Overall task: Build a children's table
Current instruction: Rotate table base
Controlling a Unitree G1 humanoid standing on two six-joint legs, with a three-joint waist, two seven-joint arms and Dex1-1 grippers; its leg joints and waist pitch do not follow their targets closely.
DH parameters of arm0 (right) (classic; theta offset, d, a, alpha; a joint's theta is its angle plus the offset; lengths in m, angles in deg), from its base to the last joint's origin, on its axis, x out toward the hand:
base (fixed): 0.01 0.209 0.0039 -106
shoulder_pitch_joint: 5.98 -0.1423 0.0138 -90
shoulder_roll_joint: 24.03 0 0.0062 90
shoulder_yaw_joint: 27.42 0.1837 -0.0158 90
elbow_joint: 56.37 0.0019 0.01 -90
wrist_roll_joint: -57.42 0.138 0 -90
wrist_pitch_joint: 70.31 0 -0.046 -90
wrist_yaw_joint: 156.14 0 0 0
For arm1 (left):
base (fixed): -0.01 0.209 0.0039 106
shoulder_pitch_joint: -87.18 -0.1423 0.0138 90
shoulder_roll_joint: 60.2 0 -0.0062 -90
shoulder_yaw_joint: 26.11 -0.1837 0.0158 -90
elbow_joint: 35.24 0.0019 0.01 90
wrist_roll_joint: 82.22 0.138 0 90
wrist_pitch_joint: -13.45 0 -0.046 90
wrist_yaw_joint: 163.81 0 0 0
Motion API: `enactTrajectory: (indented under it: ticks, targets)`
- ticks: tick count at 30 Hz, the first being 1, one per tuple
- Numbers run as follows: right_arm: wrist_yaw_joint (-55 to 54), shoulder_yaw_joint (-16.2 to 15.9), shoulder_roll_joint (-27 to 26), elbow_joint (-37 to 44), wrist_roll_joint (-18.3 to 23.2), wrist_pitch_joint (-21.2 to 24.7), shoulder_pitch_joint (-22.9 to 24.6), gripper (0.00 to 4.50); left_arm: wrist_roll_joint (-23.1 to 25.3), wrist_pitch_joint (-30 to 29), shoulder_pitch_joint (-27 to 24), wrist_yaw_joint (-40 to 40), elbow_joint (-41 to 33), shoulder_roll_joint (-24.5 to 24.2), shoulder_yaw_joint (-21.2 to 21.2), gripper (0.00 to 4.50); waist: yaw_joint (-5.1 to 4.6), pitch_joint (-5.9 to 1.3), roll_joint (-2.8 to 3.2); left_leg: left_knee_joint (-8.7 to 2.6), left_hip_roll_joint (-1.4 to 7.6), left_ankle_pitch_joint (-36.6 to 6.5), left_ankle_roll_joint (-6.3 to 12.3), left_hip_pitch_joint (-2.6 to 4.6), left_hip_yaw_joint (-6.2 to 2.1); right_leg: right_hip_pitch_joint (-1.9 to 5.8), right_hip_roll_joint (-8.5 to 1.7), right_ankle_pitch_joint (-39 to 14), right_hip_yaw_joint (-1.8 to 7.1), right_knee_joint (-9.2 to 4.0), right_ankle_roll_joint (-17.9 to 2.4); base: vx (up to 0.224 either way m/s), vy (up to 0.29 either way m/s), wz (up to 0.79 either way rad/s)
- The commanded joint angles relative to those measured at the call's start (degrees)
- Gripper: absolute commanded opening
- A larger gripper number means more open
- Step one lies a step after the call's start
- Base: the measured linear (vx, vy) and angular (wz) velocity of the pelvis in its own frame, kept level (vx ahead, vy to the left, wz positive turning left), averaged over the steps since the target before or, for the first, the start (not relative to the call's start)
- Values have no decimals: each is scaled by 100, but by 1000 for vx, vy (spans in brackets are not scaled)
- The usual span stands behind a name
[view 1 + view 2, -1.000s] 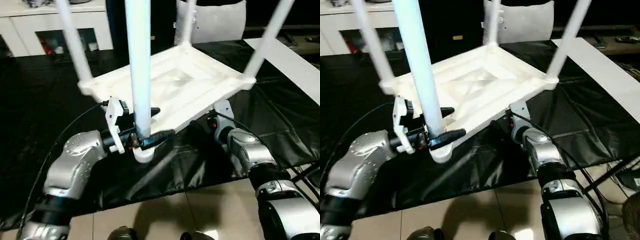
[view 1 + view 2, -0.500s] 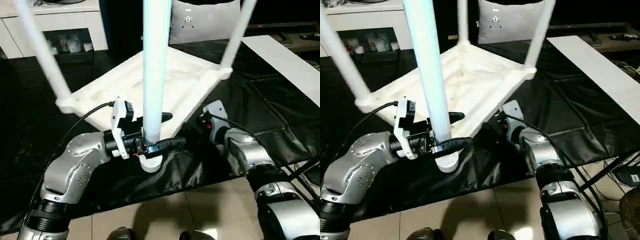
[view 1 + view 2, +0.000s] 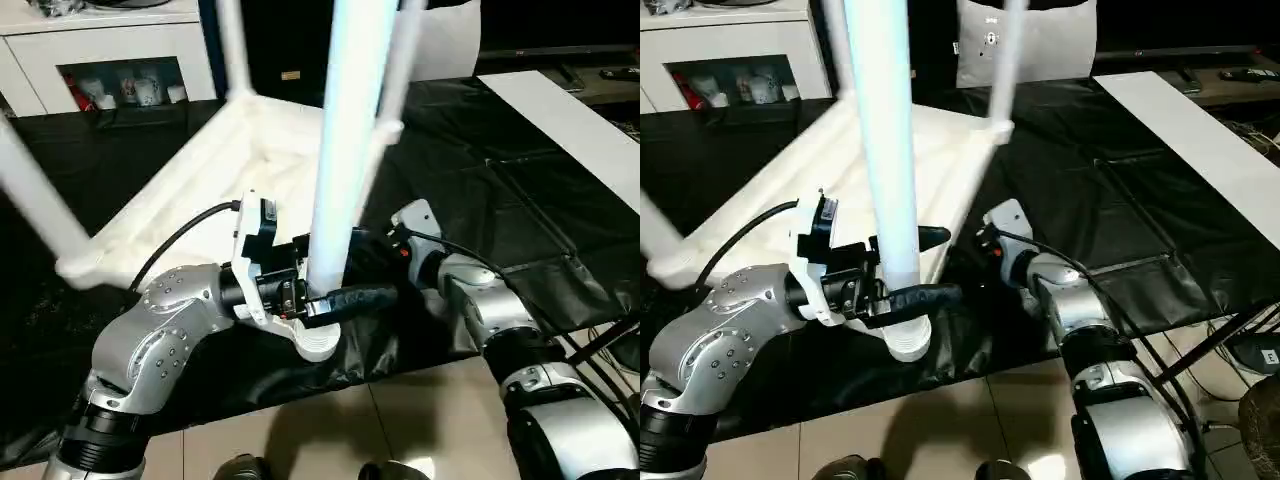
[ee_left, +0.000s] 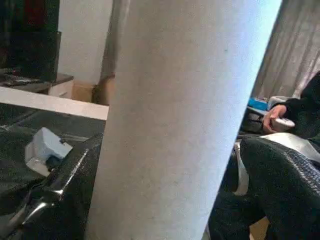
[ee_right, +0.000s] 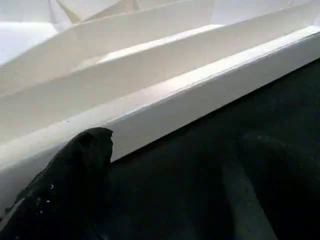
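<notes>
A: Left eye view first: where is the children's table (image 3: 215,165)?

B: Upside down on the black cloth (image 3: 520,150), ribbed underside up. Its near corner socket (image 3: 318,340) is over the cloth, short of its front edge, and the near leg (image 3: 345,150) rises from that socket.

A: How would you do this step well?

B: I judge I'm handling the table by that leg, so I'd grip low, close to the socket, and move slowly.

A: And your pincers?

B: My left gripper (image 3: 330,275) stands wide, 2 fingers clasping the leg just above the socket. My right gripper (image 5: 165,185) is spread, holding nothing, fingers just beside the table's rim.
</notes>
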Motion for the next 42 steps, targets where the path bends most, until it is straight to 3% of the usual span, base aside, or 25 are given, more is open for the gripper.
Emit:
enactTrajectory:
  ticks: [1, 10, 13, 15, 17, 20, 22, 27, 29, 32, 36, 37, 38, 42]
  targets:
    - [173, -111, -171, 83, 106, -167, -173, 450, -12, -20, 129, 31, -182, 96, -275, 445, 52, -418, -10, -433, 368, -1430, 13, 124, -192, 281, -418, -1552, 379, -415, -1239, 0, 0, 0]
    - [462, -158, -398, 233, 144, -361, -52, 450, 72, 60, 454, 173, 18, 495, -418, 445, 49, -416, -14, -427, 374, -1467, 75, 109, -195, 294, -432, -1541, 383, -418, -1264, 0, 0, 0]
    - [378, -150, -411, 173, 102, -373, -77, 450, 106, 83, 494, 215, 51, 566, -448, 445, 76, -428, -3, -428, 390, -1377, 75, 135, -193, 279, -428, -1415, 384, -410, -1313, 0, 0, 0]
    - [270, -132, -392, 44, 26, -449, -116, 450, 344, 300, 571, 334, 252, 673, -507, 445, 115, -421, 18, -429, 390, -1380, 54, 149, -187, 264, -409, -1337, 384, -401, -1314, 0, 0, 0]
    - [187, -117, -360, -15, -11, -489, -131, 450, 608, 499, 629, 459, 441, 718, -546, 445, 164, -409, 8, -439, 378, -1514, -3, 168, -187, 258, -410, -1532, 385, -439, -1192, 0, 0, 0]
    - [-166, -4, -247, -164, -77, -480, -153, 450, 1024, 823, 766, 838, 868, 825, -482, 445, 169, -413, -1, -444, 373, -1634, -98, 180, -202, 267, -430, -1761, 388, -466, -1057, 0, 0, 0]
    - [-194, 39, -205, -173, -67, -490, -133, 450, 1145, 941, 826, 958, 989, 872, -470, 445, 174, -419, -14, -448, 376, -1576, -80, 149, -218, 293, -450, -1761, 382, -468, -1033, 0, 0, 0]
    - [-320, 270, 36, 46, 87, -586, -5, 450, 1182, 1127, 951, 1092, 1097, 1019, -422, 445, 175, -429, 3, -420, 369, -1482, 21, 137, -207, 289, -448, -1619, 378, -460, -1090, 0, 0, 0]
    - [-378, 351, 86, 79, 133, -615, 1, 450, 1196, 1172, 948, 1075, 1106, 1038, -421, 445, 170, -432, -18, -418, 365, -1439, 57, 130, -202, 295, -433, -1543, 371, -453, -1126, 0, 0, 0]
    - [-736, 596, 230, 71, 183, -656, -20, 450, 1217, 1253, 847, 856, 1057, 972, -506, 445, 174, -440, -10, -407, 359, -1417, 79, 140, -193, 289, -427, -1507, 366, -455, -1147, 0, 0, 0]
    - [-1033, 750, 484, -32, 141, -500, 15, 450, 1415, 1279, 672, 635, 1037, 626, -623, 445, 156, -436, -66, -406, 353, -1351, 113, 135, -184, 283, -413, -1543, 361, -450, -1111, 0, 0, 0]
    - [-1033, 750, 484, -32, 141, -500, 15, 450, 1415, 1279, 672, 635, 1037, 626, -623, 445, 161, -436, -55, -404, 352, -1368, 115, 138, -186, 281, -417, -1585, 362, -447, -1092, 0, 0, 0]
    - [-963, 780, 607, 62, 142, -438, 141, 450, 1578, 1320, 566, 429, 1068, 279, -689, 445, 161, -437, -49, -403, 345, -1362, 118, 135, -191, 280, -418, -1643, 360, -452, -1058, 0, 0, 0]
    - [-709, 752, 798, 340, 110, -418, 377, 450, 1661, 1288, 435, 114, 1186, -159, -667, 445, 157, -429, -35, -409, 348, -1401, 93, 144, -182, 266, -409, -1684, 369, -461, -1036, 0, 0, 0]
